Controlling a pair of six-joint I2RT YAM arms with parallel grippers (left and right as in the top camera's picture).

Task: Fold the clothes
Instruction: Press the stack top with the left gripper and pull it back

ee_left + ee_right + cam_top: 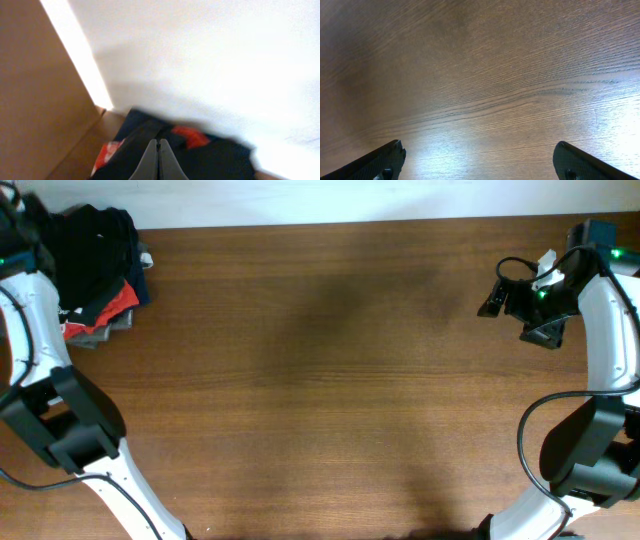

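Note:
The clothes lie as a bunched black heap on top of a pile at the table's far left corner. In the left wrist view the same black fabric fills the lower part of the frame. My left gripper is at that pile, and its grey fingers are pressed together just over the black cloth. No cloth shows between the tips. My right gripper hovers over bare wood at the far right, its jaws wide apart with nothing between them.
Red and grey folded garments sit under the black heap; the red one also shows in the left wrist view. The brown wooden table runs between both arms. A white wall stands behind the pile.

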